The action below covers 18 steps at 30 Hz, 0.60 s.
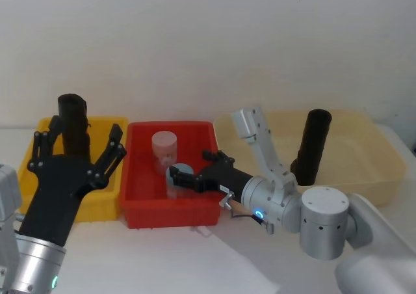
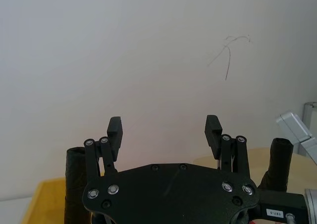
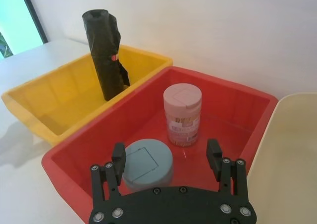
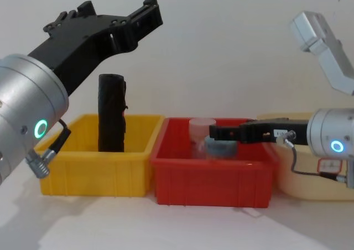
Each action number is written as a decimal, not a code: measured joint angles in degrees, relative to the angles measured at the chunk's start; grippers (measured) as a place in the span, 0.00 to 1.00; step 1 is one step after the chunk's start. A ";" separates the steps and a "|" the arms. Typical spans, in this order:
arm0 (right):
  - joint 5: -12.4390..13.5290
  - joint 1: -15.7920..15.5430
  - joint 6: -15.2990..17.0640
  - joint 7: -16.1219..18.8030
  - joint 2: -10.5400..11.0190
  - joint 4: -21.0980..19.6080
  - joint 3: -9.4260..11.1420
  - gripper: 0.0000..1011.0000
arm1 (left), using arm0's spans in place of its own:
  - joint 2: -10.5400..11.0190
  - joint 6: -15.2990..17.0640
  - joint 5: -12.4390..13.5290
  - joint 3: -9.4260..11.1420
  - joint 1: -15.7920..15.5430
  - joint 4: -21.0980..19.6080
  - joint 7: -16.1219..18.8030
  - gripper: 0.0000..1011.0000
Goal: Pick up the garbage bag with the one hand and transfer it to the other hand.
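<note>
Three bins are set in a row, the red bin taken as landmark. To its left stands the yellow bin; to its right, the cream bin, in which a slimmer black roll is seen upright. The left gripper is held high above the yellow bin, jaws spread wide and empty. The right gripper is poised over the red bin, jaws apart, above a blue-lidded jar beside a pink jar. The garbage bag is stood upright in the yellow bin, ungripped.

Bright, even light; soft shadows
</note>
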 joint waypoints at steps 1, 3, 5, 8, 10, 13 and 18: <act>0.07 0.00 0.00 -0.04 0.02 -0.10 0.01 0.99 | 0.00 0.00 0.00 0.00 0.00 0.00 0.00 0.99; 0.22 0.00 0.00 -0.12 0.06 -0.23 0.03 0.99 | 0.00 0.00 0.00 0.00 0.00 0.00 0.00 0.99; 0.40 0.00 0.01 -0.18 0.09 -0.42 0.04 0.99 | 0.00 0.00 0.00 0.00 0.00 0.00 0.00 0.99; 0.64 -0.03 0.05 -0.26 0.13 -0.65 0.04 0.99 | 0.00 0.00 -0.01 0.00 0.00 0.00 0.00 0.99; 0.83 -0.05 0.11 -0.32 0.17 -0.79 0.02 0.99 | 0.01 0.00 0.00 0.00 0.00 0.00 0.00 0.99; 0.96 -0.11 0.16 -0.36 0.23 -0.91 -0.03 0.99 | 0.00 0.00 0.00 0.00 0.00 0.00 0.00 0.99; 1.25 -0.20 0.27 -0.49 0.35 -1.16 -0.27 0.99 | 0.00 0.00 0.00 0.01 0.00 0.00 0.00 0.99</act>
